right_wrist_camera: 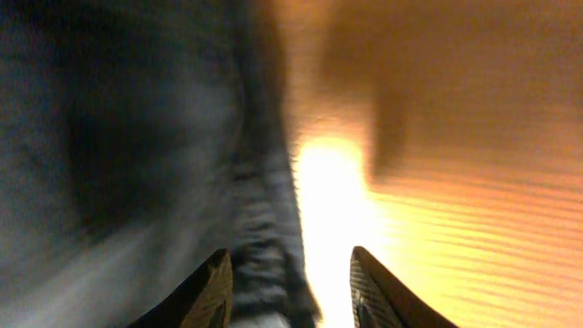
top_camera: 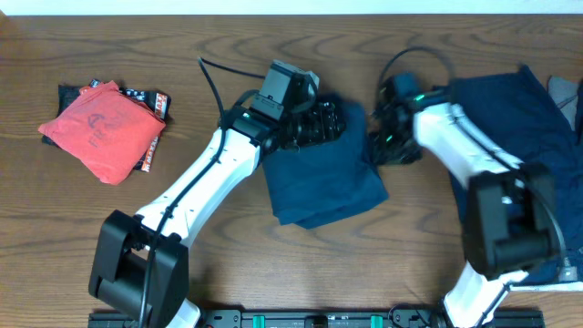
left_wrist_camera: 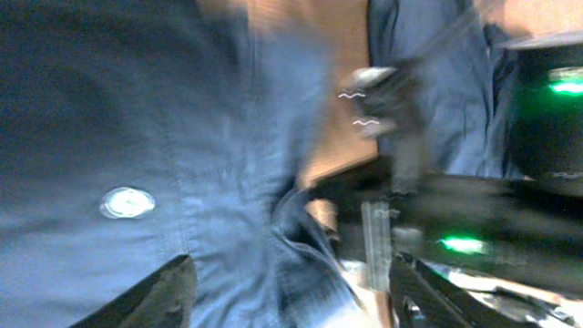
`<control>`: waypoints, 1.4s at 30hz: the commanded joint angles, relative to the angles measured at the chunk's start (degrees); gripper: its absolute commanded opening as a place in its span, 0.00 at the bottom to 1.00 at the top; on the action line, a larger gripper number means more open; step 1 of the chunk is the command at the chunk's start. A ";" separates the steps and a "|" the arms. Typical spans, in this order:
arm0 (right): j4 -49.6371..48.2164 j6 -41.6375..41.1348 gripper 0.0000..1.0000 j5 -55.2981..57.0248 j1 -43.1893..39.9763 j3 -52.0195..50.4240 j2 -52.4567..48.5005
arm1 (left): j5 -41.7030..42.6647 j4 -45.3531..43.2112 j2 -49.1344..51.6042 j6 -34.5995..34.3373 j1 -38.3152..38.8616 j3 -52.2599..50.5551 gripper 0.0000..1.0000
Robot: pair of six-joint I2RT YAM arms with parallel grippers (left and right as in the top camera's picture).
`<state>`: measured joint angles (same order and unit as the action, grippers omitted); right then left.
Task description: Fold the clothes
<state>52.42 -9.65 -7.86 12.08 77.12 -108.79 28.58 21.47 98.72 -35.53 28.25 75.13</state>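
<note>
A dark navy garment (top_camera: 323, 182) lies partly folded at the table's middle. My left gripper (top_camera: 319, 123) is over its far edge. In the left wrist view the jaws (left_wrist_camera: 291, 296) are open, with blue cloth (left_wrist_camera: 228, 182) and a small silver button (left_wrist_camera: 127, 202) between and ahead of them. My right gripper (top_camera: 378, 146) is at the garment's right edge. In the right wrist view its jaws (right_wrist_camera: 291, 287) are open astride the cloth's seamed edge (right_wrist_camera: 260, 228). Both wrist views are blurred. A second navy garment (top_camera: 506, 114) lies at the right under my right arm.
A folded red garment (top_camera: 105, 128) lies on a dark patterned piece (top_camera: 146, 96) at the far left. A bit of grey cloth (top_camera: 565, 96) shows at the right edge. The table is brown wood (top_camera: 228, 246).
</note>
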 commanded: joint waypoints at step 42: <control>-30.93 -1.44 0.52 10.71 6.71 -21.40 8.28 | -6.14 42.12 17.22 8.74 -8.55 0.96 0.59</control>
<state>24.21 -14.90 -3.44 20.56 55.68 -100.14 15.94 60.77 115.39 -27.53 18.83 76.64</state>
